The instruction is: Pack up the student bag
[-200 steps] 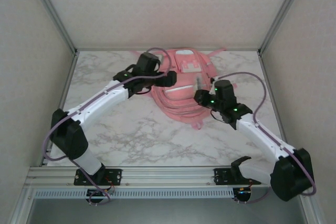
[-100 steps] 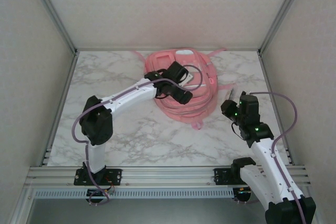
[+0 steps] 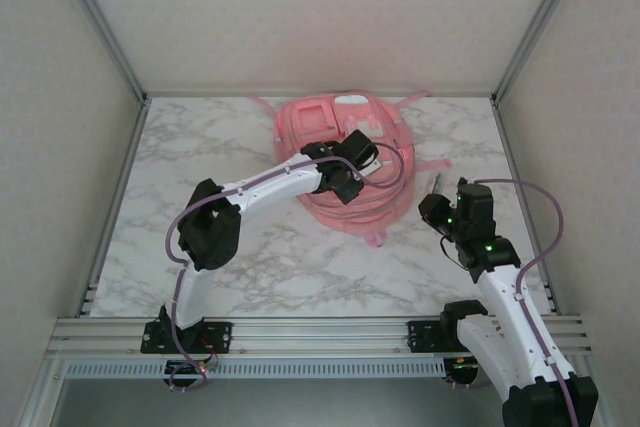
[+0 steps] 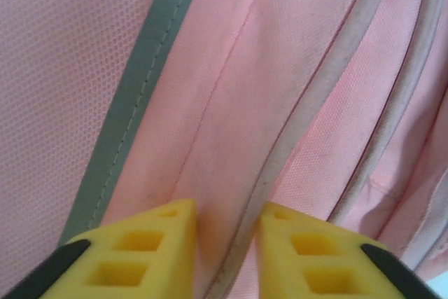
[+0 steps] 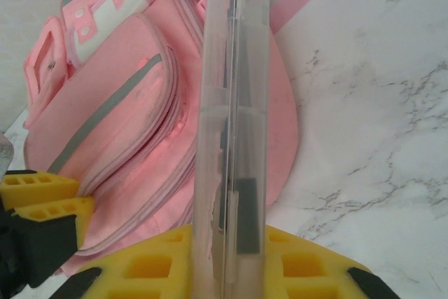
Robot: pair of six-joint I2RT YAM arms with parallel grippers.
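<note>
Student bag (image 3: 318,119) lies far-centre on marble table (image 3: 250,257); left gripper (image 4: 225,211) pinches bag's seam fabric, likely to steady pocket; right gripper (image 5: 231,239) clamps clear plastic case (image 5: 234,103) upright beside bag, ready for insertion.

Bare marble table (image 3: 250,257) lies open along the near side and far left. The student bag (image 3: 310,117) and my left arm (image 3: 270,182) block the middle rear.

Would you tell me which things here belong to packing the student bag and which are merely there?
Job: student bag; clear case in the right gripper; left gripper pinching the bag's fabric.
Merely there: marble table; aluminium frame.
</note>
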